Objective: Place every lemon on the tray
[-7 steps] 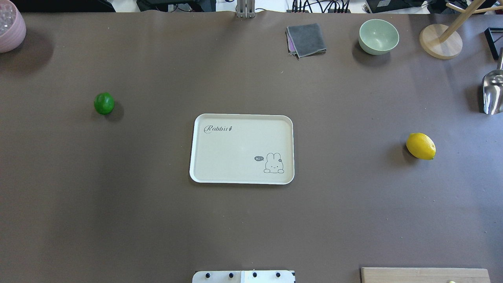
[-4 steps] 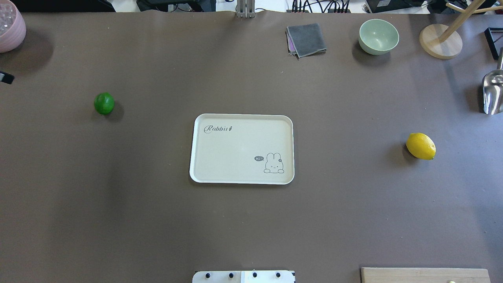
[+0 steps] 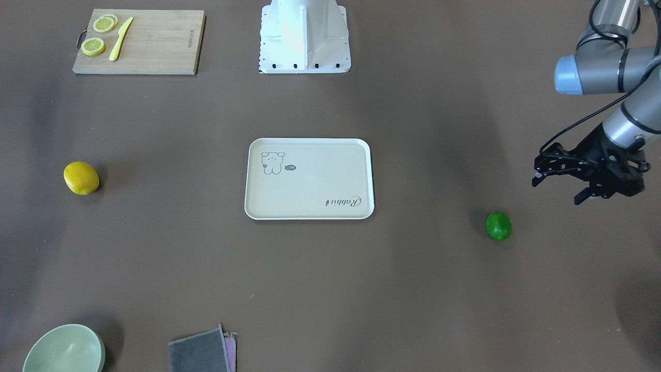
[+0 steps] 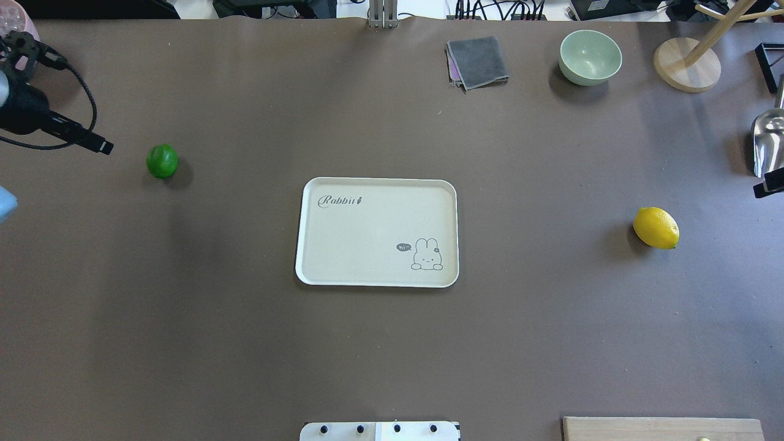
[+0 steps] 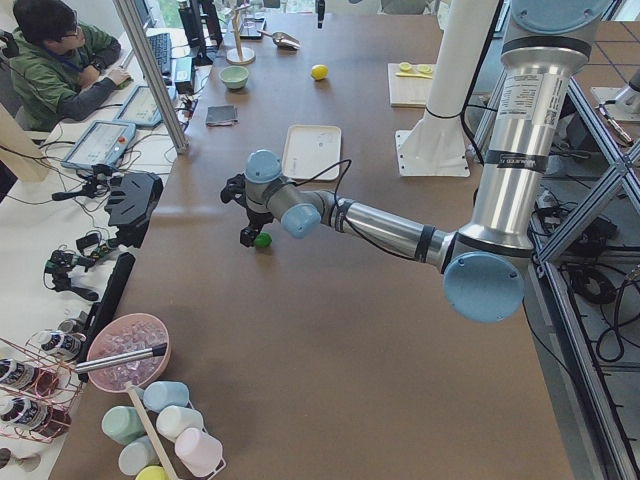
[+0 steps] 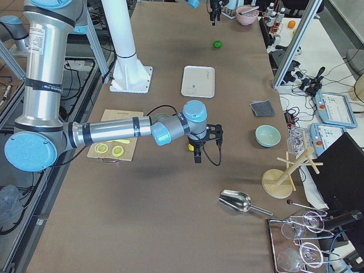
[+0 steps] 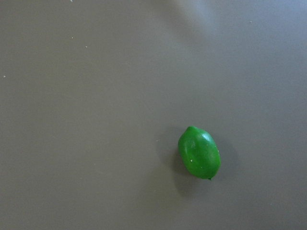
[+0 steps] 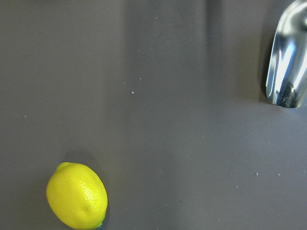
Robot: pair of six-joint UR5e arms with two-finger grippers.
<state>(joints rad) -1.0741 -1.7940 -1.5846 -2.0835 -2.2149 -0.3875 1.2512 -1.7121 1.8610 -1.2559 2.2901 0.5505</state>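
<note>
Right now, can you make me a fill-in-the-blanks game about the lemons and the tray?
The number of lemons on the tray is ____.
The lemon nearest the left hand is coloured ____.
The yellow lemon lies on the brown ____.
The tray's drawing shows a ____.
Missing words: zero, green, table, rabbit.

Brown matte table [image 4: 392,367]; white side bench [image 5: 30,250]; operator [image 5: 55,62] seated.

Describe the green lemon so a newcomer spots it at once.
Find the cream tray mid-table. To the robot's left of it, alone on the brown table, lies the green lemon. It is glossy green; the other lemon, right of the tray, is yellow.
</note>
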